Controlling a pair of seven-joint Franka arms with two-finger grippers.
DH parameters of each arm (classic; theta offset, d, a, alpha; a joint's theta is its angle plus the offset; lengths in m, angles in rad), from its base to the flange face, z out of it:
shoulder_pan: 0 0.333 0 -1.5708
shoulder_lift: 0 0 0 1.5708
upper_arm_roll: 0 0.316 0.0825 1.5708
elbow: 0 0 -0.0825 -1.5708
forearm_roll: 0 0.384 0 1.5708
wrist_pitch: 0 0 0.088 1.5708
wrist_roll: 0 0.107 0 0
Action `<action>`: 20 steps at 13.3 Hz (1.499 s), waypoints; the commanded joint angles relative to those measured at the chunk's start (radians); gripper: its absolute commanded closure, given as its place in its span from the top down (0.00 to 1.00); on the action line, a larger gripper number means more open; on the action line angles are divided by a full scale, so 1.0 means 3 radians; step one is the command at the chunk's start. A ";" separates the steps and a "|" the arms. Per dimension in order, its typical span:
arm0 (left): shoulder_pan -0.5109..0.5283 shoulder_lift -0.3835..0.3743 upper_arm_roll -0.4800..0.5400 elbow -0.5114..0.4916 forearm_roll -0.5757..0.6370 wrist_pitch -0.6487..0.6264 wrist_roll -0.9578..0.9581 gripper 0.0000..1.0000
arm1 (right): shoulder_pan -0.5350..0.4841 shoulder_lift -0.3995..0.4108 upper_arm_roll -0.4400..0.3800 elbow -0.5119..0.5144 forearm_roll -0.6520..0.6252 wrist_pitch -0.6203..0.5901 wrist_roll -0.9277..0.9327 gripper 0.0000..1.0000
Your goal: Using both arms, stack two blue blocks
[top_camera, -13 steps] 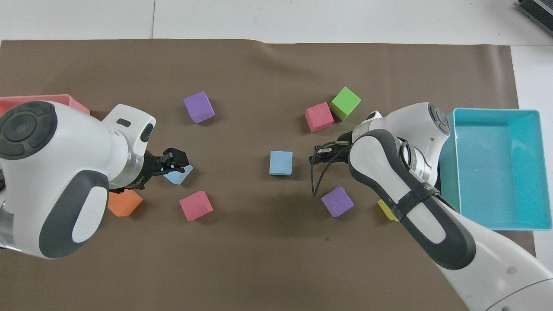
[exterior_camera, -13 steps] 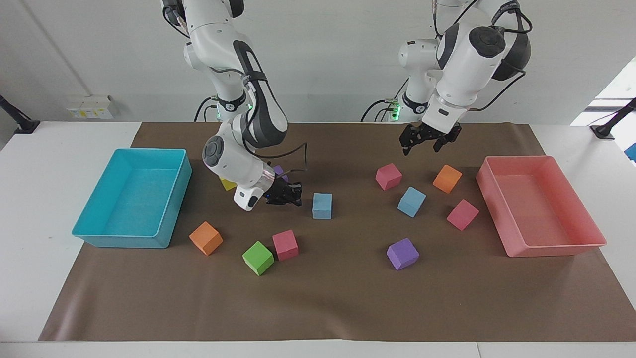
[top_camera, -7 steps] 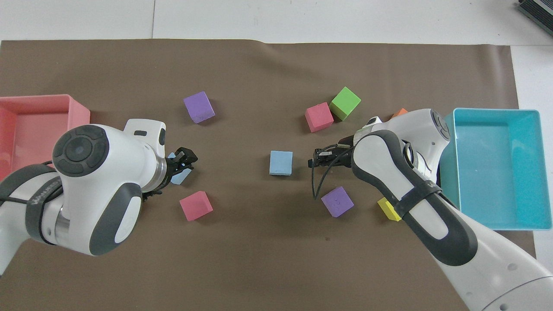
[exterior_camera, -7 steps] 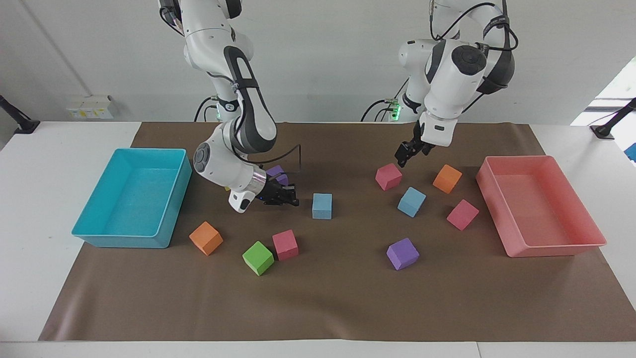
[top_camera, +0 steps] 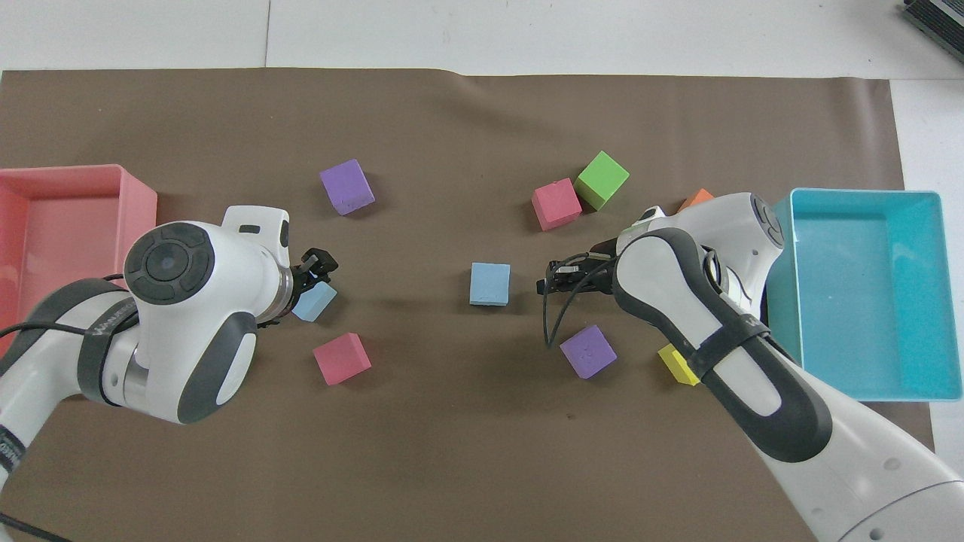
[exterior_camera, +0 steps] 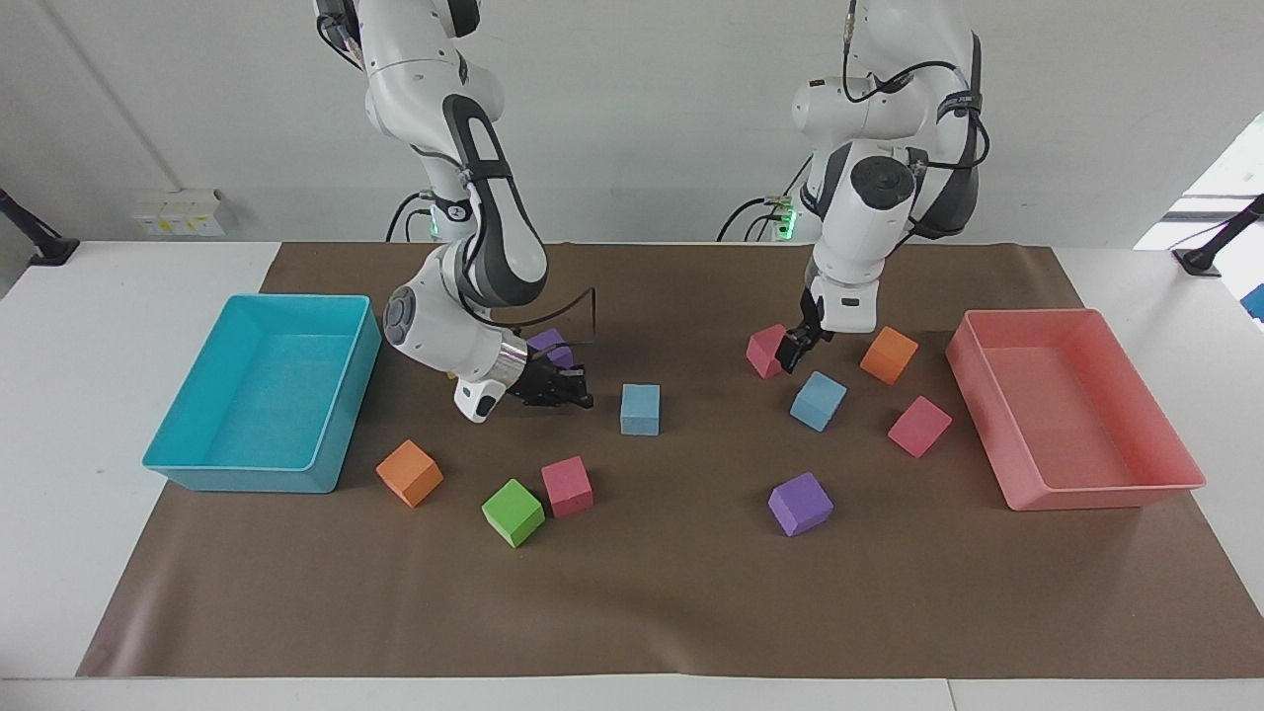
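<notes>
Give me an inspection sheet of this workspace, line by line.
Surface: brown mat on a white table.
Job's things: two blue blocks, apart, unstacked.
Clutter: pink, orange, purple, green and yellow cubes; turquoise tray; pink tray.
Grippers: left gripper open, low over one blue block; right gripper shut, empty, beside the other.
Cables: black loop at right wrist.
Surroundings: white wall.

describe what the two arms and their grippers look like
Both arms are glossy white with rounded dark grey bands and round grey joint caps. The left arm carries black cables looped round its upper links; a thin black cable loops by the right arm. Each has a silver wrist ring and a small black gripper.
</notes>
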 commanded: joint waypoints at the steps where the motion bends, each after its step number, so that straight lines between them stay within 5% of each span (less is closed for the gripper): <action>1: 0.0102 0.0045 -0.0007 -0.0053 0.0130 0.0133 -0.0036 1.00 | -0.0027 -0.0034 0.0029 -0.0075 0.0144 0.0078 -0.0124 0.00; 20: 0.0066 0.0361 -0.0007 -0.0165 0.0360 0.0573 -0.0378 1.00 | -0.0058 -0.0029 0.0029 -0.0070 0.0144 0.0073 -0.0124 0.00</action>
